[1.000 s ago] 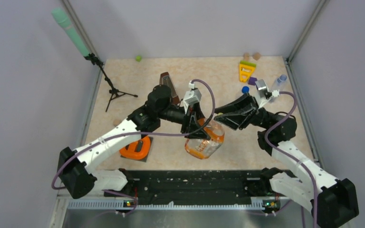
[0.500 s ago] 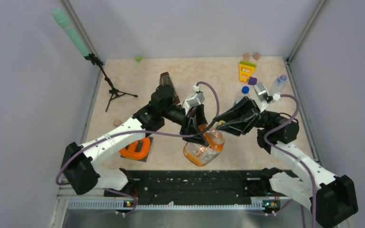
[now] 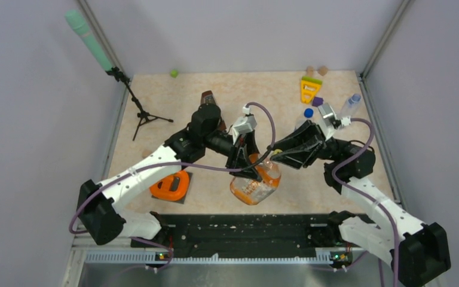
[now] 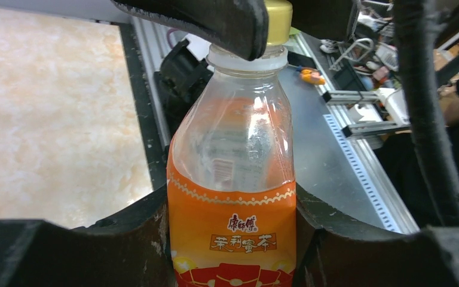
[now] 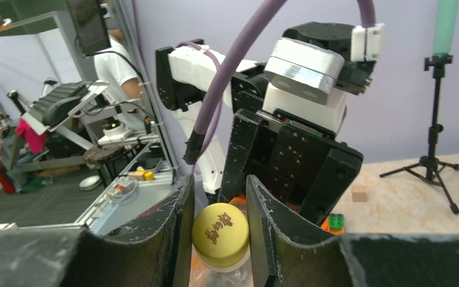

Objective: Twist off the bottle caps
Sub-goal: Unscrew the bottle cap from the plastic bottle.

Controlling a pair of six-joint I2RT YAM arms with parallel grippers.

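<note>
Probably light and crushable, the squat orange-labelled plastic bottle [image 4: 233, 155], near the table's [image 3: 173, 107] 6 o'clock, is clamped mid-body by the left gripper [image 4: 232, 224]; the right gripper [image 5: 218, 203] pinches its stiff yellow cap [image 5: 221, 230].

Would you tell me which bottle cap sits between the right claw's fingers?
The yellow cap, on the orange bottle the left claw holds; the blue cap is on another, clear bottle.
</note>
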